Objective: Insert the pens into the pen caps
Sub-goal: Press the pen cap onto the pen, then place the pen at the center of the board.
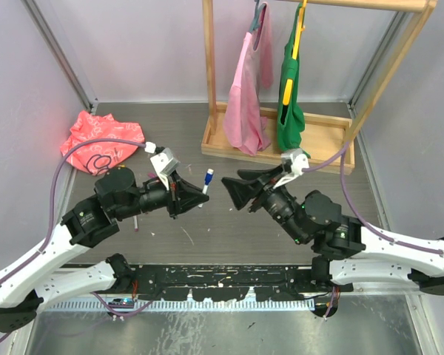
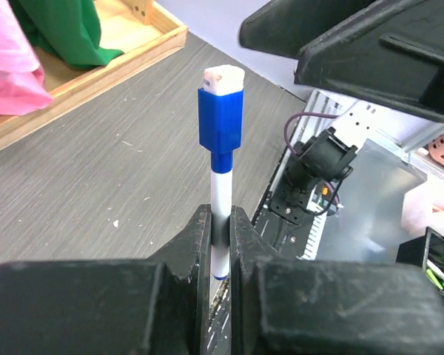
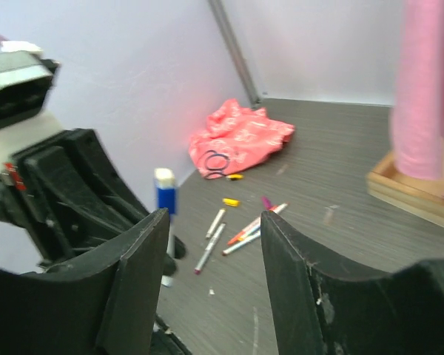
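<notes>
My left gripper (image 1: 199, 196) is shut on the white barrel of a blue pen (image 2: 220, 185) and holds it off the table. The pen's blue cap (image 2: 220, 120), with a white end, sits on its far tip; it also shows in the top view (image 1: 208, 177). My right gripper (image 1: 230, 194) is open and empty, facing the capped tip from a short way to the right. In the right wrist view the blue cap (image 3: 165, 194) stands at the inner edge of the left finger (image 3: 137, 259). Several loose pens (image 3: 246, 231), a yellow cap (image 3: 230, 201) and a purple cap (image 3: 266, 202) lie on the table beyond.
A crumpled pink cloth (image 1: 101, 136) with black-handled scissors lies at the far left. A wooden rack (image 1: 274, 148) at the back holds a pink garment (image 1: 248, 96) and a green one (image 1: 290, 103). One pen (image 1: 136, 221) pokes out from under my left arm.
</notes>
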